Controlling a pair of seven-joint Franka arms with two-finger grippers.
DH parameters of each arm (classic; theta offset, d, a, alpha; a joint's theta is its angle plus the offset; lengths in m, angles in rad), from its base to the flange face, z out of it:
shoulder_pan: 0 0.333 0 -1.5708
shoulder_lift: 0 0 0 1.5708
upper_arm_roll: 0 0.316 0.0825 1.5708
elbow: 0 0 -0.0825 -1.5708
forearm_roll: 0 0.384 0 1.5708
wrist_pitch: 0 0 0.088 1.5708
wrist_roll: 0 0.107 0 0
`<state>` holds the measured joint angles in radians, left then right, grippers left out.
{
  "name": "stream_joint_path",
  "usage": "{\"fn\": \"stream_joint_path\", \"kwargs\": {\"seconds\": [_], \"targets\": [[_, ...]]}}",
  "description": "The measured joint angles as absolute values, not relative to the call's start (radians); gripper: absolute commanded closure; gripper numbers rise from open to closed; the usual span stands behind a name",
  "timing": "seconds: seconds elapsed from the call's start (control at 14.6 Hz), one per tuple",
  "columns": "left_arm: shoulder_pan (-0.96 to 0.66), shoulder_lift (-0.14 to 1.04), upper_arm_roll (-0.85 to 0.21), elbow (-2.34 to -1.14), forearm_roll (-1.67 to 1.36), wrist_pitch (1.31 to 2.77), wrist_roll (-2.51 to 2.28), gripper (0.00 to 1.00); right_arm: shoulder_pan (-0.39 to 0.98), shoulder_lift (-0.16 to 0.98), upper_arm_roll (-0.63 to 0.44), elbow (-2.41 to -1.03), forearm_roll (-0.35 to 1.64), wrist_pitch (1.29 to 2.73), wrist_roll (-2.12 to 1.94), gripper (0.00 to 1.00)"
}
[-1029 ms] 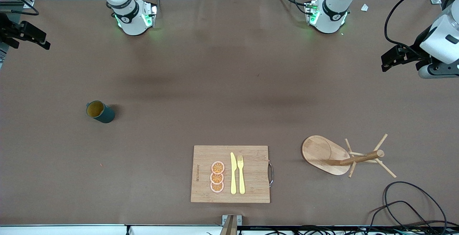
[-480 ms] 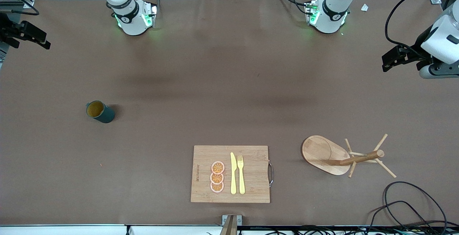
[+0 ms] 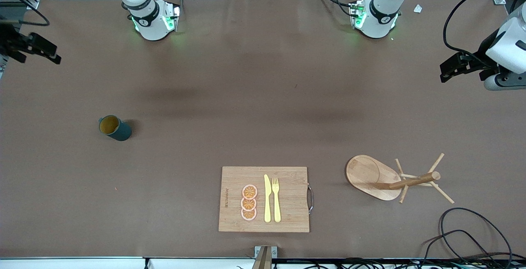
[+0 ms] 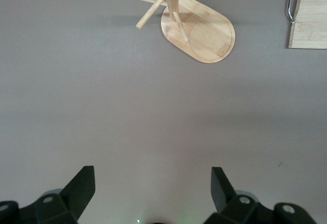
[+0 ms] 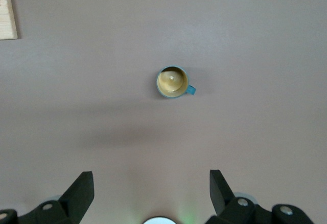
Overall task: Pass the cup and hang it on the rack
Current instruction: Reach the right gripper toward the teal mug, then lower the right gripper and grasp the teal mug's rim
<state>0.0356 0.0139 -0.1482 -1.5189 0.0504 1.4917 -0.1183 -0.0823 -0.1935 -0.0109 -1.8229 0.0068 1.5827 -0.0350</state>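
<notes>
One cylindrical teal cup [image 3: 114,127], one wooden pegged rack [image 3: 392,178].

Brown table [image 3: 263,96] with cup [image 3: 114,127], cutting board [image 3: 264,199], rack [image 3: 386,177], black cable [image 3: 472,236].

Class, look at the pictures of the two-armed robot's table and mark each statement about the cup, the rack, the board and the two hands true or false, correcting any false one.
1. The cup stands upright on the table, held by no hand. True.
2. The cup already hangs on the rack. False: the rack's pegs are bare, and the cup stands toward the right arm's end of the table.
3. The left hand is open and holds nothing. True.
4. The right hand is shut on the cup. False: it is open, high over the table with the cup below it.
5. A knife and fork lie on the cutting board. True.
</notes>
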Motion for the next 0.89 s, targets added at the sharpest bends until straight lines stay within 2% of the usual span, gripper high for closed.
{"fn": "stream_joint_path", "kwargs": {"seconds": [0.21, 0.55, 0.89], "targets": [[0.032, 0.014, -0.151, -1.519, 0.05, 1.492, -0.118, 0.0, -0.083, -0.185, -0.013, -1.949, 0.038, 1.708, -0.03, 0.0], [0.031, 0.014, -0.151, -1.519, 0.05, 1.492, -0.118, 0.0, -0.08, -0.17, -0.013, -2.171, 0.058, 2.013, -0.03, 0.0], [0.033, 0.014, -0.151, -1.518, 0.05, 1.492, -0.116, 0.0, -0.077, -0.062, -0.013, -2.253, 0.059, 2.189, -0.026, 0.0]]}}
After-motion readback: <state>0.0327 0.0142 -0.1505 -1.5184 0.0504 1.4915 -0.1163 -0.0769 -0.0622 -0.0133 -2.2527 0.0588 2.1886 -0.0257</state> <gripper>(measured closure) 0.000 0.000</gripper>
